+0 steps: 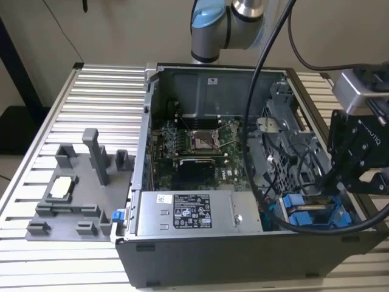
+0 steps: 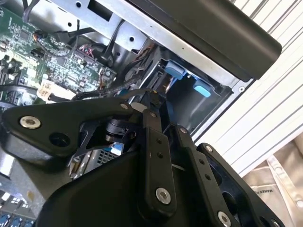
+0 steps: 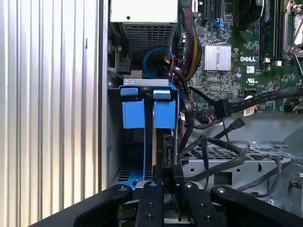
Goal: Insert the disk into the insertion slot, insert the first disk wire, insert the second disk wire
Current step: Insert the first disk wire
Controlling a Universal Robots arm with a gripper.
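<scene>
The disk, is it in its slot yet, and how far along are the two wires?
Done, apparently: the disk sits in the insertion slot, beside another blue carrier. In hand: the gripper is lined up with the disk's exposed edge; it most likely holds something thin. Left: at least one black connector hangs loose beside the cage.
</scene>
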